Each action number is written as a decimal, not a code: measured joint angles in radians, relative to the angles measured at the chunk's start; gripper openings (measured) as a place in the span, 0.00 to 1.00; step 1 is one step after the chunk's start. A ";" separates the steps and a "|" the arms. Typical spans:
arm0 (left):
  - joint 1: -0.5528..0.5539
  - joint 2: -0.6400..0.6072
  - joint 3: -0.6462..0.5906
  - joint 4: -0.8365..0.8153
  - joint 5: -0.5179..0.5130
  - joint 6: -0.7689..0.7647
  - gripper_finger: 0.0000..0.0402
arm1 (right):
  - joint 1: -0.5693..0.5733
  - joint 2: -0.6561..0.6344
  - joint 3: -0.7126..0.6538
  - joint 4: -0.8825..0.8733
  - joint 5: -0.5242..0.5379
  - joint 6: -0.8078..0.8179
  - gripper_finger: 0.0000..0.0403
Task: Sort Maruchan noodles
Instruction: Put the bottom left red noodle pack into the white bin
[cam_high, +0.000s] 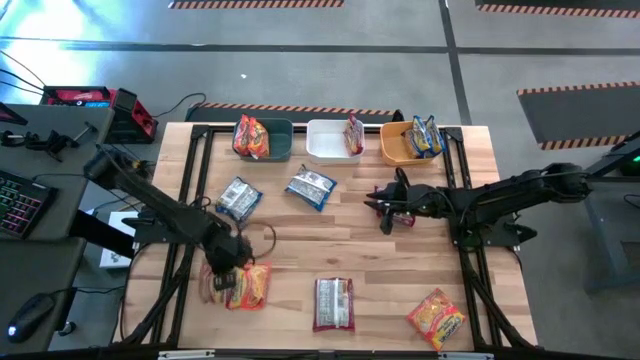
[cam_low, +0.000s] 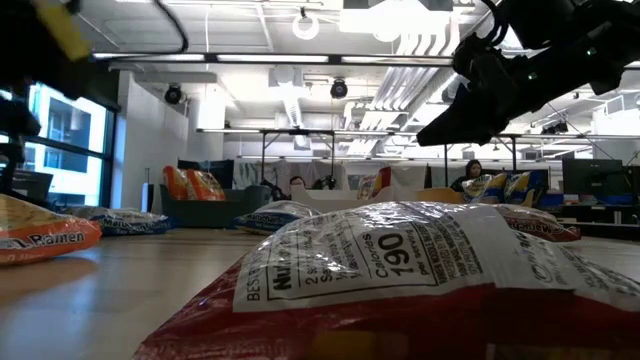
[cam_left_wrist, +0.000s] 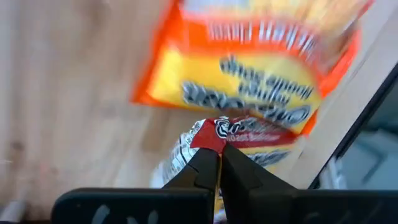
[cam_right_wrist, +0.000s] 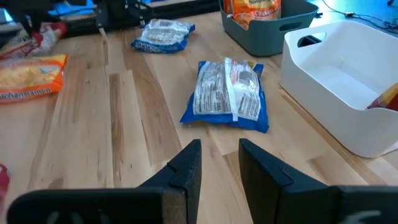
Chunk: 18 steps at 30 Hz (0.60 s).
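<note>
My left gripper is near the table's front left, shut on a white-maroon noodle packet. An orange-yellow packet lies flat on the table right beside it. My right gripper hovers open over the table's middle right, with nothing between its fingers. A blue packet lies flat ahead of it. More packets lie flat on the wood: a blue one, a white-maroon one and an orange one. My left gripper pinches a corner of the white-maroon packet between its two fingertips, coming steeply from above. The packet's silvery back droops below the fingers. Whether its lower end still lies on the table cannot be told.
Three bins stand along the far edge: a dark one with orange packets, a white one with one packet, and an orange one with blue-yellow packets. A dark frame rail runs along each side of the table.
</note>
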 joint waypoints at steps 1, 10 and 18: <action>0.009 -0.034 0.000 -0.003 -0.028 -0.016 0.00 | 0.000 0.000 0.000 0.008 0.000 0.004 0.22; 0.103 -0.262 0.000 -0.027 -0.365 -0.094 0.00 | -0.014 0.040 0.013 0.157 -0.024 0.101 0.22; 0.227 -0.326 -0.001 0.111 -0.649 0.038 0.00 | 0.007 0.243 0.175 0.155 -0.070 0.159 0.35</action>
